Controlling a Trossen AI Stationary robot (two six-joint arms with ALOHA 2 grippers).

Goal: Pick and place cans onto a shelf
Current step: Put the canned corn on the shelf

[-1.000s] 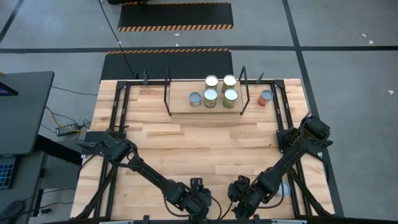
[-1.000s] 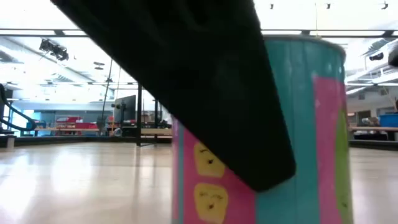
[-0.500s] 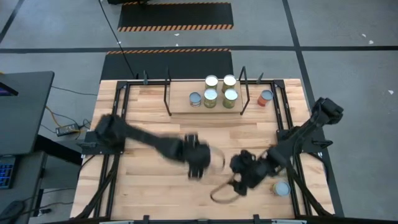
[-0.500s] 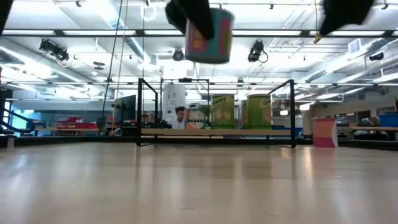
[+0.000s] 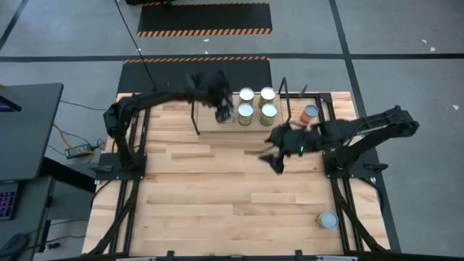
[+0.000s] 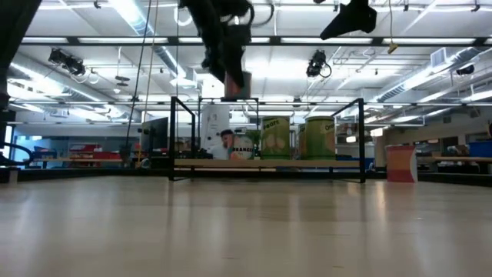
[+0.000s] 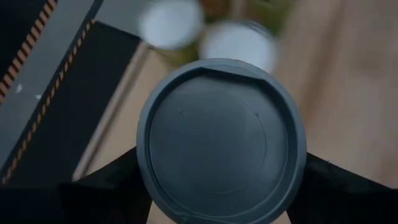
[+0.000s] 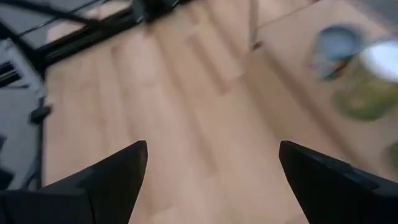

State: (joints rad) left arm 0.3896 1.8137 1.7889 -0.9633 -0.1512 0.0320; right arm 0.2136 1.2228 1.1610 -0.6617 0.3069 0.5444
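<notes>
My left gripper (image 5: 223, 107) hangs above the left part of the shelf (image 5: 209, 124), shut on a can (image 7: 221, 140) whose grey round end fills the left wrist view. Several cans (image 5: 246, 94) with pale tops stand upright on the shelf board; in the low view they show as green tins (image 6: 275, 137). My right gripper (image 5: 274, 151) hangs open in the air over the table, in front of the shelf's right end, with nothing between its fingers (image 8: 118, 168). My left gripper pinches the can's side wall (image 7: 144, 163) between its two fingers, one on each side, just behind the round end that faces the wrist. The fingers slant down from the table's near left. The can is lifted clear, above the shelf.
A red can (image 5: 310, 112) stands on the table just right of the shelf's right wire frame (image 5: 285, 98). Another can (image 5: 328, 219) stands near the table's near right corner. Bare wood lies between the shelf and the near edge.
My left gripper has swung up from the table's near edge to above the shelf's left part, carrying the teal-and-pink can clear of the table. My right gripper, still open, has risen from the near edge toward the shelf's right end.
</notes>
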